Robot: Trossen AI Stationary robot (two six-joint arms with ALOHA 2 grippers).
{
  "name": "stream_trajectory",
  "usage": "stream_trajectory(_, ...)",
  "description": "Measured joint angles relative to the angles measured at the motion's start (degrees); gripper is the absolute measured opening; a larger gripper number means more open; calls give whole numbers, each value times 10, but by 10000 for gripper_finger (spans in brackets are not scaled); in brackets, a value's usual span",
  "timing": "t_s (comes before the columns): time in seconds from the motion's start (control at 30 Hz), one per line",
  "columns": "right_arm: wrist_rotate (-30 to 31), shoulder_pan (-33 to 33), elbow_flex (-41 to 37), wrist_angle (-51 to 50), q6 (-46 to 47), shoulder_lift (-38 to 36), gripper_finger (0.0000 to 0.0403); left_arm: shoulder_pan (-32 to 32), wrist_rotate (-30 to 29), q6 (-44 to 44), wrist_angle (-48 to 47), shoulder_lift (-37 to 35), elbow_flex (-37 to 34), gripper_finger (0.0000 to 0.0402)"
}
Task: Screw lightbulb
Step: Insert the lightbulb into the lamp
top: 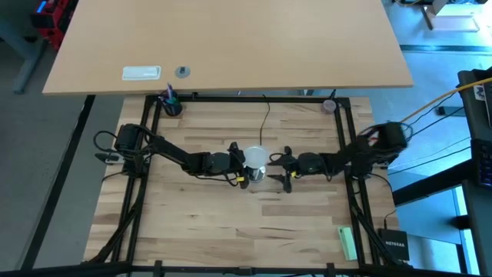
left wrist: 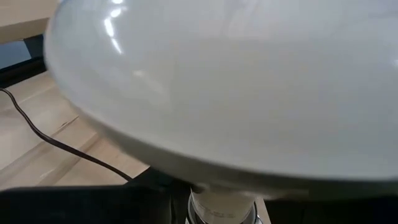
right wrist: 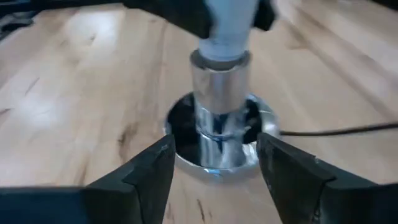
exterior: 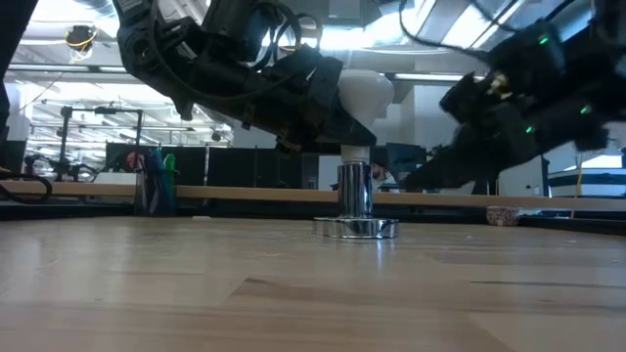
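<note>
The frosted white lightbulb (exterior: 366,91) stands upright on the silver socket (exterior: 354,192), its neck (right wrist: 222,48) at the socket's top. The socket's round base (exterior: 355,228) rests on the table's middle. The bulb fills the left wrist view (left wrist: 236,81). My left gripper (top: 247,165) comes from the table's left and is shut on the bulb. My right gripper (right wrist: 214,163) is open, a little above the table on the socket's right, its fingers not yet around the socket. It does not touch the base. My left gripper holds the lightbulb low on its dome, just above the neck (exterior: 344,115), between its dark fingers (exterior: 315,98). The fingers come roughly level from the table's left. The bulb stands upright, its lower end in the socket's top. The fingers hide the place of contact itself.
The socket's thin black cord (top: 266,117) runs toward the far edge. A cup of pens (top: 170,104) stands at the far left and a small round thing (top: 329,105) at the far right. A green block (top: 347,242) lies near the front right. Black frame rails (top: 231,98) border the table.
</note>
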Motion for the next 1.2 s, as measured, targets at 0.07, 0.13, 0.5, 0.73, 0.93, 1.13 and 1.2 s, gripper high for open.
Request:
stream_trajectory(0.07, -24, -14, 14, 50, -7, 49, 250, 0, 0, 0, 0, 0, 0, 138)
stream_trajectory(0.13, -38, -28, 26, 90, -15, 89, 261, 0, -2, 0, 1, 0, 0, 138)
stream_trajectory(0.5, -47, -41, 126, 120, -43, 206, 267, 0, -9, -13, -1, 0, 0, 138)
stream_trajectory(0.73, -39, -41, 127, 119, -47, 217, 195, 0, -10, -15, -1, 1, 0, 138)
stream_trajectory(0.93, -36, -41, 125, 124, -47, 208, 182, -2, -10, -11, 11, 1, -1, 138)
stream_trajectory(1.13, -89, -41, 96, 119, -14, 124, 182, -15, -9, -2, 22, -38, 0, 138)
stream_trajectory(1.2, -113, -40, 91, 103, -6, 81, 182, -17, 4, -1, 26, -57, 0, 138)
